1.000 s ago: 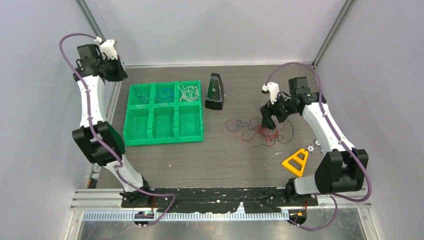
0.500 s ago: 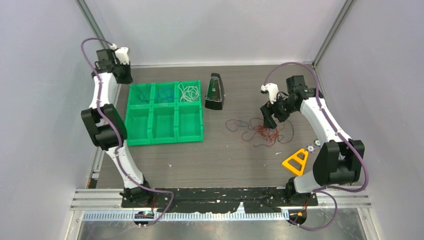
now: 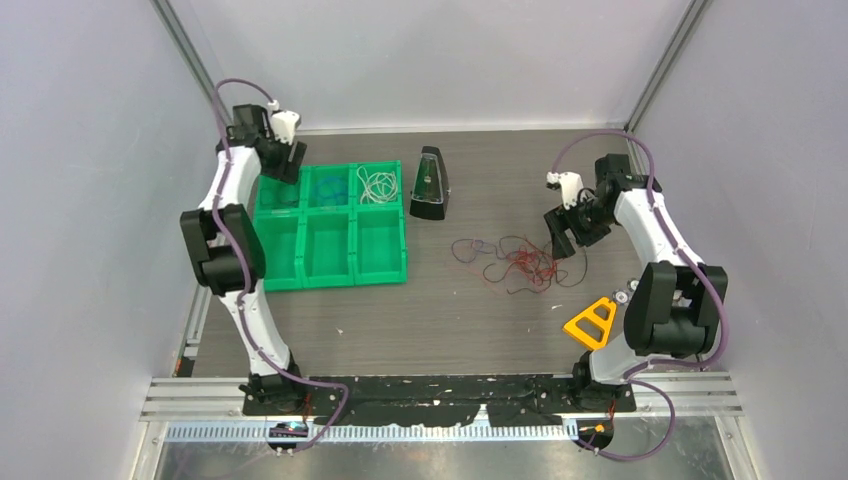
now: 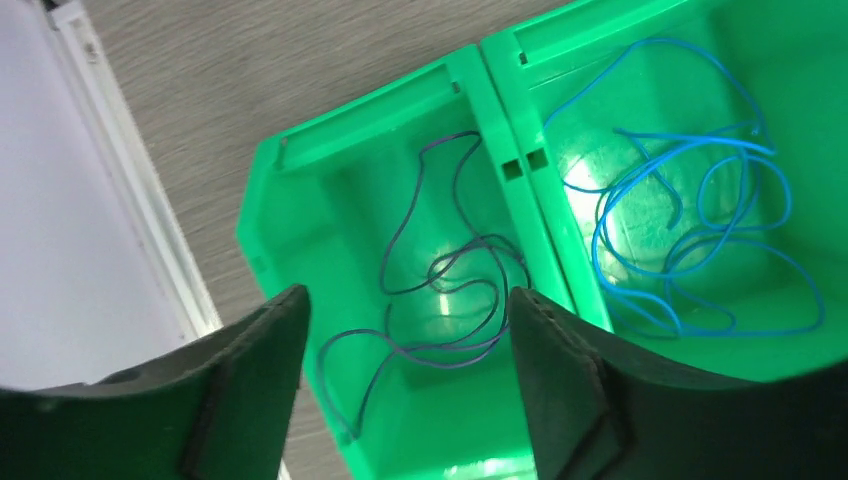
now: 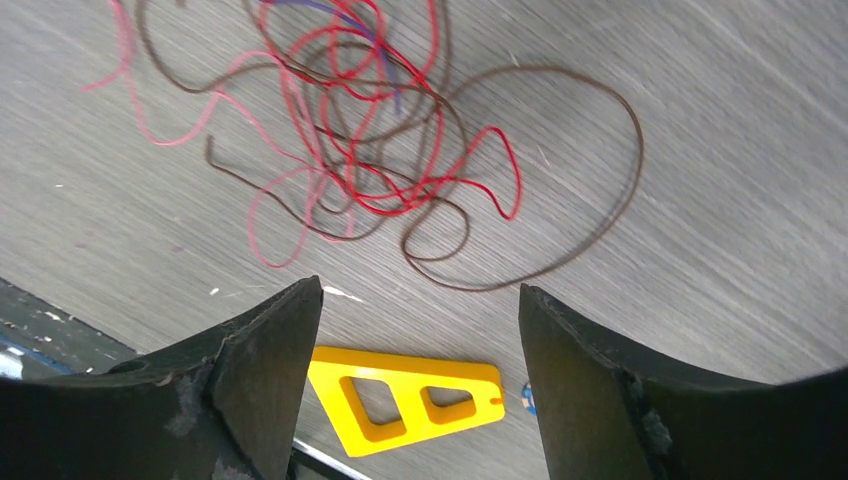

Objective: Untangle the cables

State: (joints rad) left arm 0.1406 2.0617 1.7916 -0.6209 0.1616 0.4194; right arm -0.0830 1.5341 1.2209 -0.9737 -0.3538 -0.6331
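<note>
Left hand (image 4: pixel 408 295) was released, nothing between the fingers, hovering over the rear-left compartment of the green bin (image 4: pixel 500 110). A purple cable (image 4: pixel 440 270) lay loose inside it, and a blue cable (image 4: pixel 690 145) in the compartment beside it.

Right hand (image 5: pixel 418 290) was also released and empty, above the table (image 5: pixel 720 150) at the right edge of the tangle of cables (image 5: pixel 380 180). Its red cable (image 5: pixel 505 175) and brown cable (image 5: pixel 625 190) crossed several times.

Risks:
- If the right hand closes on a crossing, it probably pinches two strands and a pull tightens the knot.
- Strands that thin probably slip between the pads.
- If the left hand drops lower, it could hook the purple cable back out or clip the bin divider.
- The yellow triangle (image 5: pixel 405 375) sat just beside the tangle, so a dragged loop could snag it.

Views:
- The top view alone showed the white cable (image 3: pixel 377 185) in the third rear compartment and the black pyramid-shaped object (image 3: pixel 430 185).
- It reduced the tangle to a smudge; only the right wrist view separated the strands by colour.
- From above the left arm partly hid the rear-left compartment; the left wrist view showed its contents.
</note>
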